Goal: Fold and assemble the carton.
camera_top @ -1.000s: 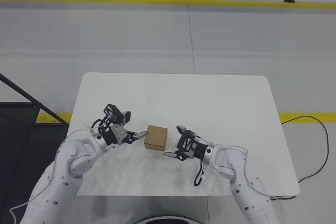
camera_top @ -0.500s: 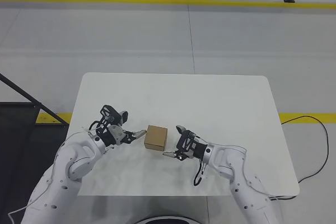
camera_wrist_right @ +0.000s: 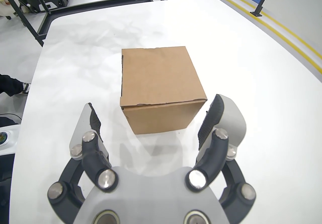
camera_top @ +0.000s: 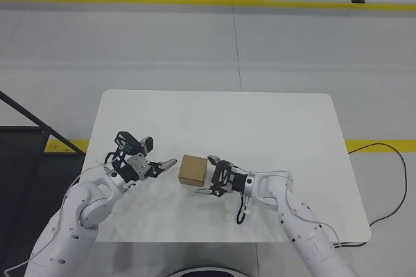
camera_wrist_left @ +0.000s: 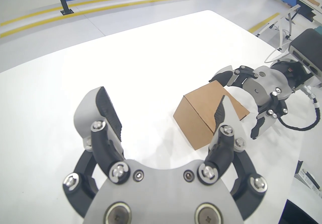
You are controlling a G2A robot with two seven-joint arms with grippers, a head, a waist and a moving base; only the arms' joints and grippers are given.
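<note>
A small brown carton (camera_top: 193, 170) stands on the white table (camera_top: 277, 124), folded into a closed-looking cube. My right gripper (camera_top: 208, 176) is open at the carton's right side. In the right wrist view its fingertips (camera_wrist_right: 216, 109) flank the nearest face of the carton (camera_wrist_right: 158, 76) with small gaps. My left gripper (camera_top: 161, 161) is open and holds nothing, a short way left of the carton. In the left wrist view my left gripper (camera_wrist_left: 163, 99) looks at the carton (camera_wrist_left: 198, 119), with the right gripper (camera_wrist_left: 237, 105) beyond it.
The table's far half and right side are bare. A black frame stands on the floor beside the table's left edge (camera_top: 28, 118). A yellow floor line (camera_top: 388, 145) runs to the right of the table.
My left gripper has drawn back leftward from the carton. My right gripper has moved in toward the carton, its fingers now on either side of the near face.
</note>
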